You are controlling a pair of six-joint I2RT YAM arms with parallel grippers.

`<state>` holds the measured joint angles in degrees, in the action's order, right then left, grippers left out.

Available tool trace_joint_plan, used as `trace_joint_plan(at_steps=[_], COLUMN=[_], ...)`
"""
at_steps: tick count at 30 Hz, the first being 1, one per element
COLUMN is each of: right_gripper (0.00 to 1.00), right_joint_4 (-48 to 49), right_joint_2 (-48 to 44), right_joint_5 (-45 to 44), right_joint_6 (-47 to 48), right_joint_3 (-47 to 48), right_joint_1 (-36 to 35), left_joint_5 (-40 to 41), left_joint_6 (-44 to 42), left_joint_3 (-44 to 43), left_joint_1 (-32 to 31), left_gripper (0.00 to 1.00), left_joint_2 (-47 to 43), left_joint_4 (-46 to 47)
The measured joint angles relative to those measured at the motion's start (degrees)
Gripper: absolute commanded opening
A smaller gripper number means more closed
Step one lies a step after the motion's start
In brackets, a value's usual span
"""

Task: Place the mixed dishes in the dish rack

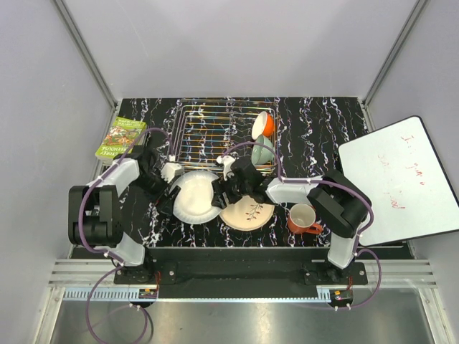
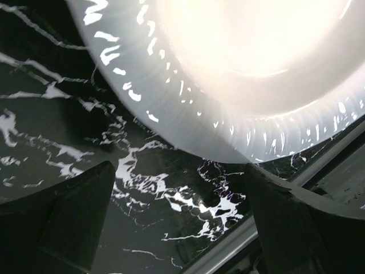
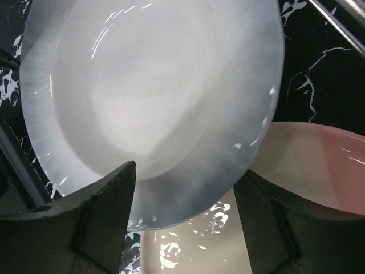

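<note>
A white round plate point(image 1: 195, 197) lies in front of the dish rack point(image 1: 208, 132), its right edge over the peach-pink twig plate point(image 1: 249, 213). My right gripper point(image 1: 219, 195) stands open astride the white plate's point(image 3: 154, 97) rim, its fingers point(image 3: 108, 205) on either side, above the peach plate point(image 3: 296, 160). My left gripper point(image 1: 170, 192) is open at the plate's left edge; the plate point(image 2: 228, 74) is just ahead of its empty jaws point(image 2: 179, 188). An orange bowl point(image 1: 263, 124) and a pale green bowl point(image 1: 262, 150) sit in the rack's right end. An orange mug point(image 1: 303, 217) stands upright at the front right.
A green book point(image 1: 120, 137) lies at the table's back left corner. A whiteboard point(image 1: 398, 183) leans off the right side. The table's metal front edge point(image 2: 245, 228) runs close under the left gripper.
</note>
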<state>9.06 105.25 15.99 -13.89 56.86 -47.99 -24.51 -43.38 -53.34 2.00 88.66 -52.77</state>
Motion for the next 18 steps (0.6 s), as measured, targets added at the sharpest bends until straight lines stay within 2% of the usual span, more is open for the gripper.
trace_joint_plan(at_steps=[7, 10, 11, 12, 15, 18], right_gripper=[0.69, 0.64, 0.61, 0.52, 0.37, 0.3], right_joint_4=[-0.2, 0.1, 0.1, 0.2, 0.6, 0.6], right_joint_2=[0.0, 0.0, 0.0, 0.0, 0.0, 0.0], right_joint_5=[-2.0, -2.4, -2.6, -2.9, -3.4, -3.5], right_joint_6=[0.2, 0.3, 0.2, 0.1, -0.6, -0.5], right_joint_3=[0.0, -0.2, -0.3, -0.3, -0.3, -0.3], right_joint_1=[-0.9, -1.0, -1.0, -1.0, -0.9, -0.9], left_joint_5=[2.1, 2.9, 3.1, 3.3, 3.6, 3.8], left_joint_6=[1.3, 1.7, 1.8, 1.9, 2.1, 2.3], left_joint_3=[1.0, 1.7, 1.8, 1.8, 1.8, 1.8], left_joint_1=[-4.8, -5.9, -6.2, -6.4, -6.7, -6.8], left_gripper=[0.99, 0.99, 0.99, 0.99, 0.99, 0.99], left_joint_2=[1.2, 1.2, 1.2, 1.2, 1.2, 1.2], left_joint_4=[1.5, 1.9, 1.9, 1.9, 1.9, 1.9])
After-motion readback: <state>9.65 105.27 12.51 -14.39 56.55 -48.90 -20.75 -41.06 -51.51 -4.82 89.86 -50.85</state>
